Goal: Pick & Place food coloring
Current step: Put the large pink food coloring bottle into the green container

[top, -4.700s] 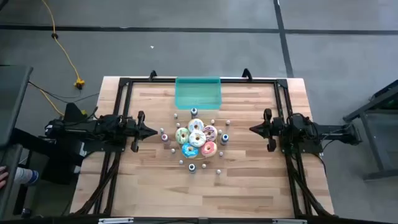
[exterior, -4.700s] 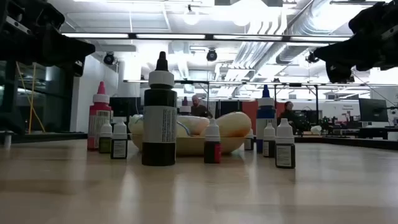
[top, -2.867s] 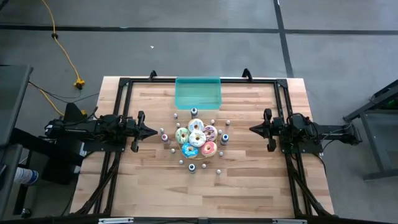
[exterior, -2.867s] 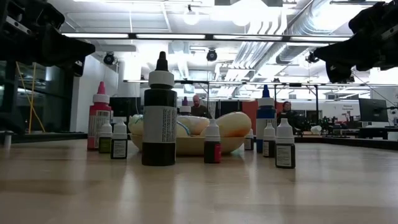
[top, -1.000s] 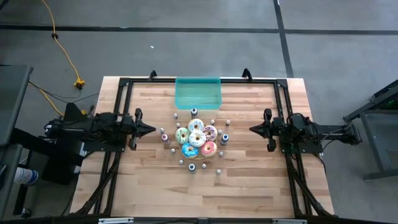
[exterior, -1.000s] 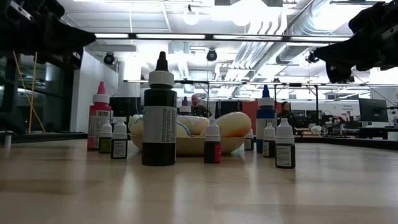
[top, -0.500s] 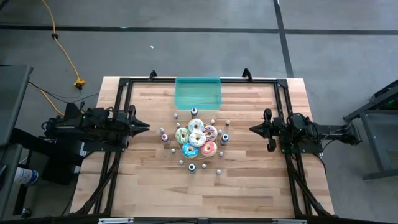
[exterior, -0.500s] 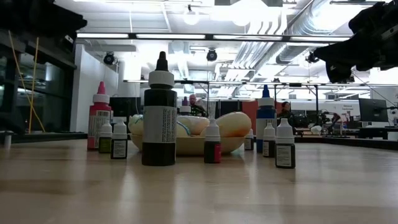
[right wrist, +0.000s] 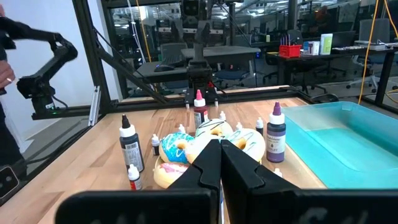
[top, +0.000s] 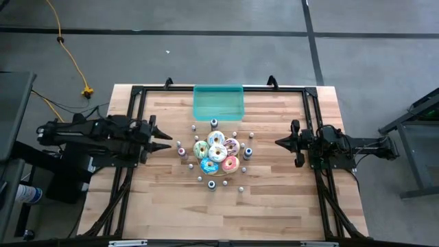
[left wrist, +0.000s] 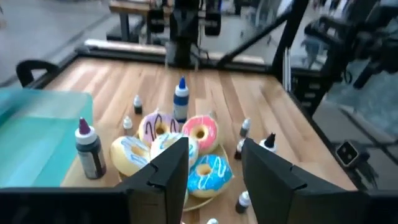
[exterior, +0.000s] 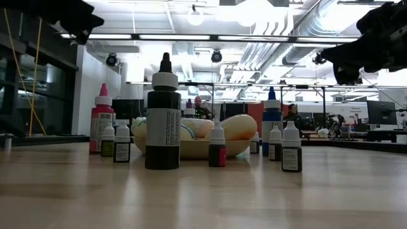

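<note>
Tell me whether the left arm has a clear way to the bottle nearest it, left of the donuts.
Probably yes: the left gripper, fingers apart, hangs beside that bottle, with only bare table between; the donuts lie beyond.

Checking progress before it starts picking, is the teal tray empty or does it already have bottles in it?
Empty. The teal tray shows only bare bottom in the high view; the food coloring bottles stand outside around the donuts.

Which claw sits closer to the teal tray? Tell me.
Left. The left claw is off the teal tray's left side, closer in; the right claw waits farther off its right side.
</note>
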You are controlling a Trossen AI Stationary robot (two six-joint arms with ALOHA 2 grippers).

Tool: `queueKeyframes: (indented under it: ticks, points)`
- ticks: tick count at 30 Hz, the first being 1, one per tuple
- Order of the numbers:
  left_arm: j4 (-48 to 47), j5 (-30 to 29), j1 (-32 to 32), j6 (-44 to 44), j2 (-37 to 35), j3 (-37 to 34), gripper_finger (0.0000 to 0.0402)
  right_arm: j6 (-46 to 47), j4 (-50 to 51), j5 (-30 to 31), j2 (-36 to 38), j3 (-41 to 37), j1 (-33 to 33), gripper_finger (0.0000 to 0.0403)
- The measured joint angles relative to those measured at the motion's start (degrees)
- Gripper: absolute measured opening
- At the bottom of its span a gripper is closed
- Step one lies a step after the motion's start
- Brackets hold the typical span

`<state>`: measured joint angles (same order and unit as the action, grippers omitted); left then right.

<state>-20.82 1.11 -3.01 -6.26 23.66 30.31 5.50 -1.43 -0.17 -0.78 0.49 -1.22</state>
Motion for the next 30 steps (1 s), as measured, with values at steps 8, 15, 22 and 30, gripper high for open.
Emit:
queueKeyframes:
  ticks: [8,15,22,30]
  points:
    - [-18.6,-6.6,0.0,0.4,19.2,18.6,0.0144,0.0,0.0,0.0,0.0,0.0,0.0,0.0]
    - [-37.2,-7.4,4.5,-0.1,33.1,34.3,0.0144,0.0,0.0,0.0,0.0,0.0,0.0,0.0]
    - [-46.3,-6.7,6.2,-5.1,42.9,44.3,0.0144,0.0,0.0,0.0,0.0,0.0,0.0,0.0]
    - [-59.5,-3.7,7.3,-25.0,50.2,53.2,0.0144,0.0,0.0,0.0,0.0,0.0,0.0,0.0]
